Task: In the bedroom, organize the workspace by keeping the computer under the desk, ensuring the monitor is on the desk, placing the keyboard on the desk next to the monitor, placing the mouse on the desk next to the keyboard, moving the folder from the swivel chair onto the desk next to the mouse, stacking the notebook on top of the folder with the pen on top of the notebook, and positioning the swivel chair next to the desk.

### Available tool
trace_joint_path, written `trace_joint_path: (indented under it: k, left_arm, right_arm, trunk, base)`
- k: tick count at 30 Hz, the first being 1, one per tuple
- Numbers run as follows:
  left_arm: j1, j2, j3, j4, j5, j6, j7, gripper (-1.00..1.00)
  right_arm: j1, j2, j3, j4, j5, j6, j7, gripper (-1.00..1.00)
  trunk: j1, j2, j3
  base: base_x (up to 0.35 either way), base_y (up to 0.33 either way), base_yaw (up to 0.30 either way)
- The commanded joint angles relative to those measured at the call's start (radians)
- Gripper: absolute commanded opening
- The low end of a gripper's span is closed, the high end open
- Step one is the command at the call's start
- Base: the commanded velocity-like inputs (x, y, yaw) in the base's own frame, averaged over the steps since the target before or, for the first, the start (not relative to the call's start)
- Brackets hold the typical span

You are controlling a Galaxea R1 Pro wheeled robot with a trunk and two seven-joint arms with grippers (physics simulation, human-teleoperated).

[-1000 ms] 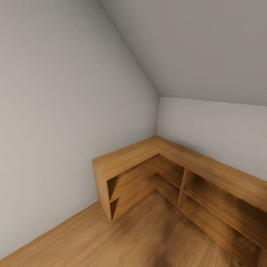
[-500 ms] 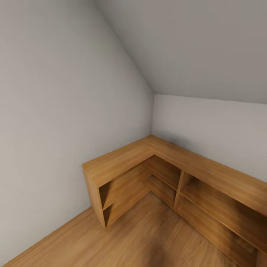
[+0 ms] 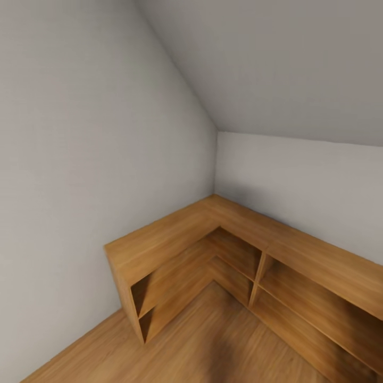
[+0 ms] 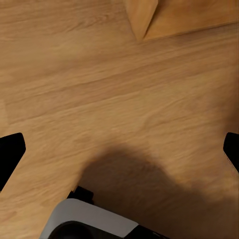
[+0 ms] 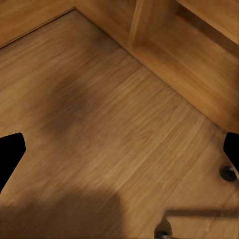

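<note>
A corner of the bedroom (image 3: 80,159) is showing: grey-white walls meeting under a sloped ceiling, light wood floor (image 3: 213,351) lying below, possibly chair castors (image 5: 228,173) resting nearby.

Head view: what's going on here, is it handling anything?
Nothing is being handled. The head camera faces a room corner under a sloped ceiling, with low L-shaped wooden shelving along both walls. The left hand and right hand both hang open over bare wood floor, holding nothing. Two castors show near the right hand. The robot seems to be in transit, with no desk items in sight.
</note>
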State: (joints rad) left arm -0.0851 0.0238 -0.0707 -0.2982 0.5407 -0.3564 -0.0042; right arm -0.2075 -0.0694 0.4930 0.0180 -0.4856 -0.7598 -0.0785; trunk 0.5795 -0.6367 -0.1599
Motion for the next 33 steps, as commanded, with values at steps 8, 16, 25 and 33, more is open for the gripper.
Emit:
trace_joint_path:
  k: [8, 16, 25, 33]
  left_arm:
    - [-0.001, 0.001, -0.008, 0.001, 0.010, -0.004, 0.000, 1.00]
    - [-0.001, 0.001, -0.008, 0.001, 0.010, -0.004, 0.000, 1.00]
    - [-0.001, 0.001, -0.008, 0.001, 0.010, -0.003, 0.000, 1.00]
    - [-0.001, 0.001, -0.008, 0.001, 0.010, -0.004, 0.000, 1.00]
  right_arm:
    - [-0.001, 0.000, 0.009, 0.002, 0.001, -0.003, -0.007, 1.00]
    - [-0.001, 0.000, 0.009, 0.002, 0.001, -0.003, -0.007, 1.00]
    - [-0.001, 0.000, 0.009, 0.002, 0.001, -0.003, -0.007, 1.00]
    - [-0.001, 0.000, 0.009, 0.002, 0.001, -0.003, -0.007, 1.00]
  trunk:
    - [0.001, -0.001, -0.014]
    - [0.001, -0.001, -0.023]
    - [0.001, -0.001, -0.027]
    - [0.001, -0.001, -0.028]
  base:
    - [0.268, 0.039, -0.055]
    - [0.049, 0.011, -0.183]
    - [0.008, 0.002, -0.246]
    - [0.001, 0.000, -0.261]
